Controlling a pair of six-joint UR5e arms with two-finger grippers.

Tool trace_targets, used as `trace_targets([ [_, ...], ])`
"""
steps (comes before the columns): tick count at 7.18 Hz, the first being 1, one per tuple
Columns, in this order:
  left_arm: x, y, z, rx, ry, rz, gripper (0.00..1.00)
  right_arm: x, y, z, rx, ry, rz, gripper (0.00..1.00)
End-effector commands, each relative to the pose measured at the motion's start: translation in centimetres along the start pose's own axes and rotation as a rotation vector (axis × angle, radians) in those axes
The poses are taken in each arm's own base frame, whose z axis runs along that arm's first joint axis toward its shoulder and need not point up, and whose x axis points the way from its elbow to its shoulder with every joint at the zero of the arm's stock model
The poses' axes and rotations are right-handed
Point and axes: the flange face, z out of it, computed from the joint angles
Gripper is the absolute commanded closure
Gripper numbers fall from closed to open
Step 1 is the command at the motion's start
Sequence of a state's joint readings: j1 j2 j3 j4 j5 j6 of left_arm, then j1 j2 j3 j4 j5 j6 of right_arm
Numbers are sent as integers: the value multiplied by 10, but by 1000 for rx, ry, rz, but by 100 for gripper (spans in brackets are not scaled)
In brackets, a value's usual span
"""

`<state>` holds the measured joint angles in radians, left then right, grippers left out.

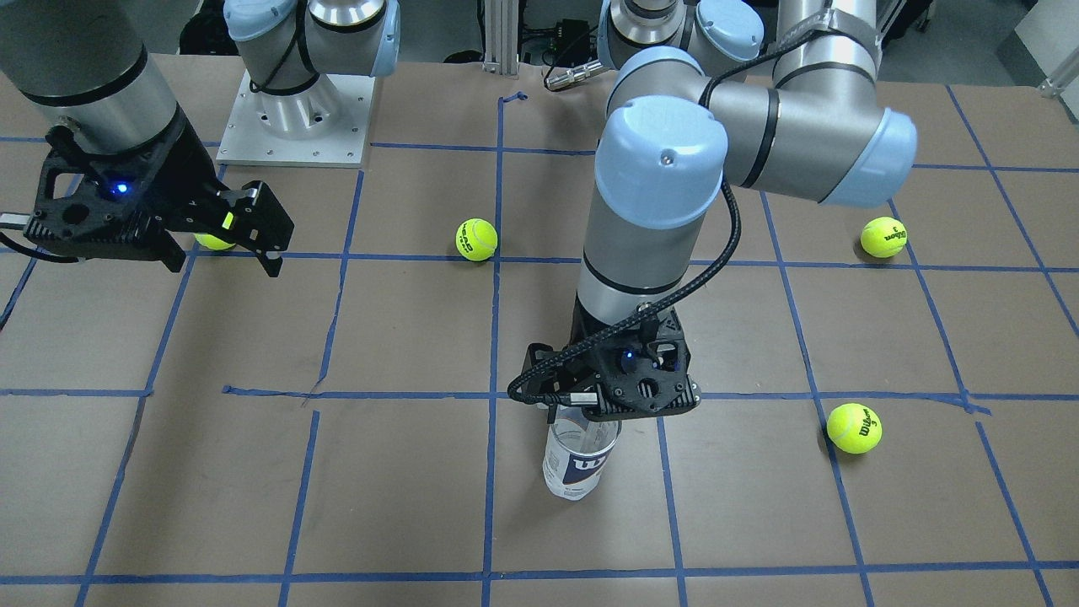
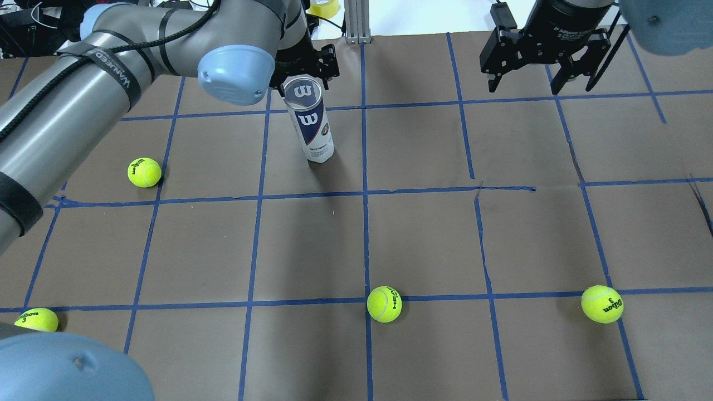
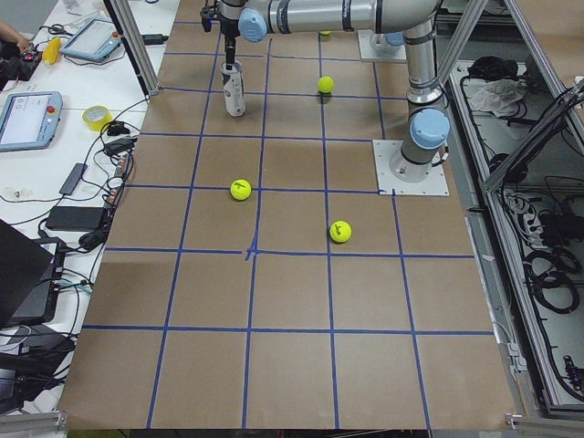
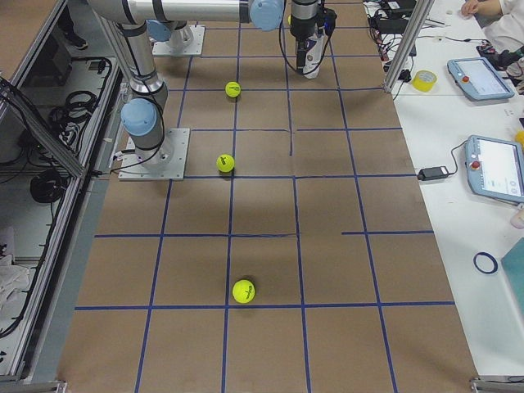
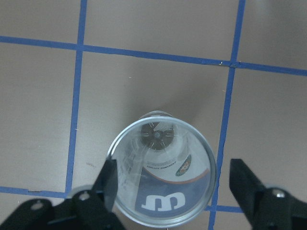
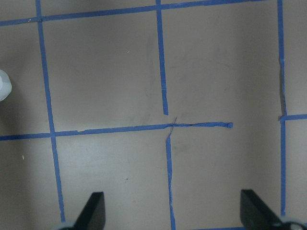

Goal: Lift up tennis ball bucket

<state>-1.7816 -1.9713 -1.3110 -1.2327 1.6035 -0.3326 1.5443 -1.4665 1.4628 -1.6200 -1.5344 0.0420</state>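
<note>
The tennis ball bucket (image 2: 312, 125) is a clear can with a navy band and a white "W". It stands upright on the brown table at the far middle, and it also shows in the front view (image 1: 577, 464). My left gripper (image 5: 173, 167) is open, straight above the bucket (image 5: 160, 172), with one finger on each side of its open top. The left finger (image 5: 109, 175) is at the rim; the right finger (image 5: 242, 175) stands clear of it. My right gripper (image 2: 523, 83) is open and empty, held above the table far to the right.
Several yellow-green tennis balls lie loose: one left of the bucket (image 2: 144, 172), one at the near middle (image 2: 384, 304), one near right (image 2: 601, 304), one near left (image 2: 36, 319). Blue tape lines grid the brown table (image 2: 423, 239).
</note>
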Motion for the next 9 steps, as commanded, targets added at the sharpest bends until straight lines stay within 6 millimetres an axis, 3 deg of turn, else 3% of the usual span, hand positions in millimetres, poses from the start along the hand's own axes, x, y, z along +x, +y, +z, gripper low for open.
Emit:
trace_targets([
  [1, -26, -9, -70, -35, -23, -5, 0, 1, 0, 0, -2, 4, 1, 0],
  [3, -108, -9, -105, -117, -50, 48, 0, 1, 0, 0, -2, 1, 1, 0],
  [4, -134, 1, -117, -162, -58, 51, 0, 2, -1, 2, -5, 1, 1, 0],
  [6, -160, 26, -103, -186, -71, 11, 0, 2, -2, 3, -7, 2, 2, 0],
  [9, -166, 41, -81, -127, -50, 67, 0, 3, -1, 1, -3, 3, 7, 0],
])
